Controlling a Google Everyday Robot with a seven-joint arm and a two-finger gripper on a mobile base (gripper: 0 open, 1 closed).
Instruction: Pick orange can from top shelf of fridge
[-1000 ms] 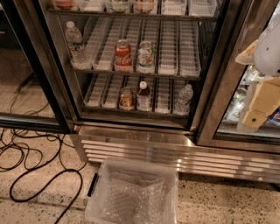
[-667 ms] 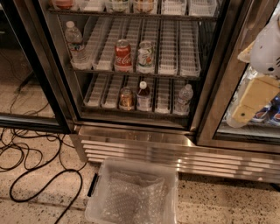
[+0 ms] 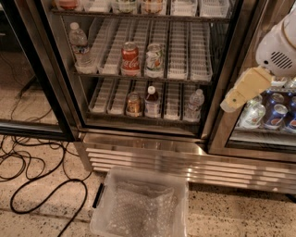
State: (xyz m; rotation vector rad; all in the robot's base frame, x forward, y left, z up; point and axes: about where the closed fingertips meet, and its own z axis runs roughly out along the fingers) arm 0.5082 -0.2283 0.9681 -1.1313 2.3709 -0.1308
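The fridge (image 3: 138, 147) fills most of the view, its middle door open, so the racks are bare to reach, and its steel louvres run across the bottom. On the floor at 6 o'clock sits a clear plastic bin (image 3: 144, 172) lined with bubble wrap, and black cables (image 3: 32, 163) loop at 8 o'clock. The arm's white wrist (image 3: 280, 51) comes in at 3 o'clock. The top shelf (image 3: 101, 14) is cut off by the upper edge at 12 o'clock, so only the bases of what stands on it show. Over the last second the gripper (image 3: 233, 99) has swung toward 9 o'clock, its tip out from in front of the right-hand glass and over the door post. Whether it is spread or pressed together cannot be told from here, and it carries nothing visible. It is level with the lower racks, well apart from the top one. The orange can (image 3: 152, 5) is most likely the orange-tan base just right of 12 o'clock, in a white tray, though too little shows to be sure. The approach has begun, but a long climb toward 11 o'clock remains before any grasp, clear of the red Coca-Cola can (image 3: 130, 58) below.
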